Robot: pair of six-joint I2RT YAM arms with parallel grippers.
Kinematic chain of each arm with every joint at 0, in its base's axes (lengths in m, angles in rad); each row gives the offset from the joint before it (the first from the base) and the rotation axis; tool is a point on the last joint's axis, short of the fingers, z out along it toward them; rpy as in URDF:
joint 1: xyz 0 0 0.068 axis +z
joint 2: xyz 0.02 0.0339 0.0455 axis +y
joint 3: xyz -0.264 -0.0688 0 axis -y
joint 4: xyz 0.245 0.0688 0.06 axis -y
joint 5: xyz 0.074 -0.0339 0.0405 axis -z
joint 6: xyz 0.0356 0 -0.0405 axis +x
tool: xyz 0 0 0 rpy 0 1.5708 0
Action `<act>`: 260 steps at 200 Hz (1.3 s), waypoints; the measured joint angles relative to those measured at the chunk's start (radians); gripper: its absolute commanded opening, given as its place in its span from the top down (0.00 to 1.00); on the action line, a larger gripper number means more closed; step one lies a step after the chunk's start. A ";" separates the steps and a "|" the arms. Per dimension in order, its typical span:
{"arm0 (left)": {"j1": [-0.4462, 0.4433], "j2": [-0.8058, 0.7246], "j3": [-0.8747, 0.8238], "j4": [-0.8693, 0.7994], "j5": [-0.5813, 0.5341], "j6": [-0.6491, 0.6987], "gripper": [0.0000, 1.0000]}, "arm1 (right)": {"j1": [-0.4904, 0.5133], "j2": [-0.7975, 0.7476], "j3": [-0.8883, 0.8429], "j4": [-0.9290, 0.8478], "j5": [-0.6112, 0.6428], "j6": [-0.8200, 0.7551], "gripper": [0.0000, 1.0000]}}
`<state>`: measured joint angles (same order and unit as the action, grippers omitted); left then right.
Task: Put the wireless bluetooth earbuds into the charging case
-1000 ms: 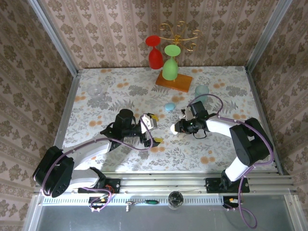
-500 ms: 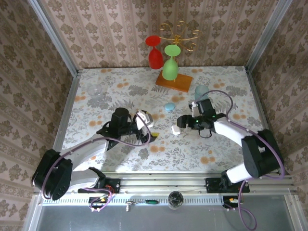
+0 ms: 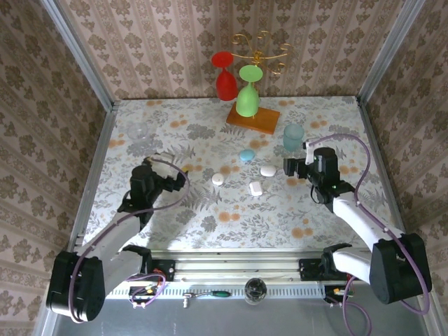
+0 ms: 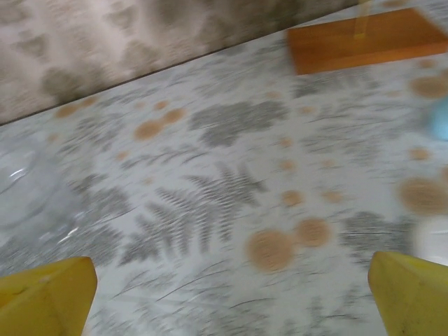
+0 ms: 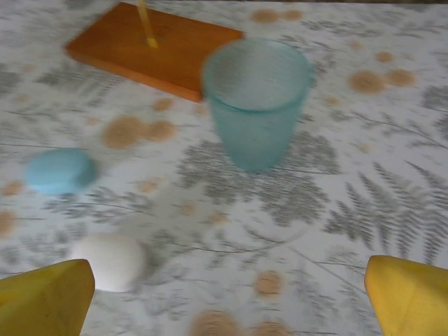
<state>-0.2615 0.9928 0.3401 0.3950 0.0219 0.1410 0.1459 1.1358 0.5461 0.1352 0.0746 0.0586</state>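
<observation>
Lying on the floral desk (image 3: pixel 210 224) between the two arms are four small pebble-like things. A white charging case (image 3: pixel 255 187) is sitting nearest the arms, and a white oval case (image 3: pixel 268 170) is just beyond it to the right. A light blue case (image 3: pixel 246 155) is sitting farther back. A smaller white piece (image 3: pixel 218 179) is lying off to the left, too small to identify. All four are resting apart from one another. The earbuds are too small to make out, so I cannot tell whether any is sitting inside a case.

The right jaws are standing wide and released, gripping nothing, just right of the white oval case in the top view. In the right wrist view their yellow fingertips (image 5: pixel 45 297) are showing at both lower corners. The oval case is lying just ahead of them, with the blue case beyond it and a teal cup (image 5: pixel 257 101) standing upright farther on.

The left jaws are likewise spread apart and empty. Their yellow fingertips (image 4: pixel 45 294) are framing bare desk, well left of the small white piece.

At the back, an orange-based stand (image 3: pixel 253 117) is carrying a red glass (image 3: pixel 225 80) and a green glass (image 3: pixel 247 98) hanging upside down. A clear glass (image 3: pixel 138 131) is standing at the back left.
</observation>
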 measured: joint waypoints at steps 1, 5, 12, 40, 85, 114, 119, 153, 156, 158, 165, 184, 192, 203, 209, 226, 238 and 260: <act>0.003 0.000 -0.002 0.002 -0.002 0.000 0.00 | -0.004 0.002 -0.006 0.009 0.002 -0.002 0.00; 0.021 0.001 -0.010 0.013 -0.014 -0.002 0.00 | -0.013 0.008 -0.019 0.029 0.009 -0.008 0.00; 0.051 0.006 -0.021 0.031 -0.031 -0.005 0.00 | -0.033 0.023 -0.048 0.076 0.021 -0.015 0.00; 0.154 0.087 -0.059 0.159 -0.056 -0.018 0.00 | -0.109 0.120 -0.135 0.273 0.024 -0.018 0.00; 0.255 0.304 -0.077 0.356 -0.013 -0.045 0.00 | -0.137 0.263 -0.141 0.483 -0.005 -0.006 0.00; 0.297 0.455 -0.033 0.459 0.033 -0.079 0.00 | -0.142 0.369 -0.132 0.566 -0.030 -0.007 0.00; 0.300 0.482 -0.022 0.474 0.038 -0.082 0.00 | -0.142 0.375 -0.132 0.568 -0.031 -0.007 0.00; 0.286 0.565 0.025 0.491 0.046 -0.085 0.00 | -0.145 0.379 -0.132 0.621 -0.046 -0.007 0.00; 0.283 0.565 0.026 0.491 0.046 -0.085 0.00 | -0.145 0.379 -0.132 0.624 -0.047 -0.007 0.00; 0.280 0.565 0.027 0.491 0.046 -0.085 0.00 | -0.145 0.379 -0.132 0.626 -0.048 -0.007 0.00; 0.275 0.565 0.030 0.495 0.045 -0.085 0.00 | -0.145 0.379 -0.132 0.628 -0.050 -0.007 0.00; 0.268 0.565 0.032 0.496 0.045 -0.085 0.00 | -0.146 0.379 -0.132 0.629 -0.053 -0.007 0.00; 0.269 0.565 0.032 0.496 0.045 -0.085 0.00 | -0.146 0.379 -0.132 0.629 -0.053 -0.007 0.00; 0.269 0.565 0.032 0.496 0.044 -0.085 0.00 | -0.146 0.379 -0.132 0.629 -0.053 -0.007 0.00; 0.269 0.565 0.032 0.496 0.043 -0.085 0.00 | -0.146 0.379 -0.132 0.629 -0.053 -0.007 0.00; 0.266 0.565 0.032 0.496 0.039 -0.084 0.00 | -0.146 0.379 -0.132 0.629 -0.053 -0.007 0.00; 0.261 0.565 0.032 0.496 0.034 -0.081 0.00 | -0.146 0.379 -0.132 0.629 -0.053 -0.007 0.00; 0.255 0.565 0.032 0.496 0.031 -0.080 0.00 | -0.146 0.379 -0.132 0.629 -0.053 -0.007 0.00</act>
<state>-0.0063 1.5578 0.3721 0.8909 0.0525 0.0605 -0.0002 1.5146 0.4145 0.7643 0.0216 0.0517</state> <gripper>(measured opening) 0.999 0.999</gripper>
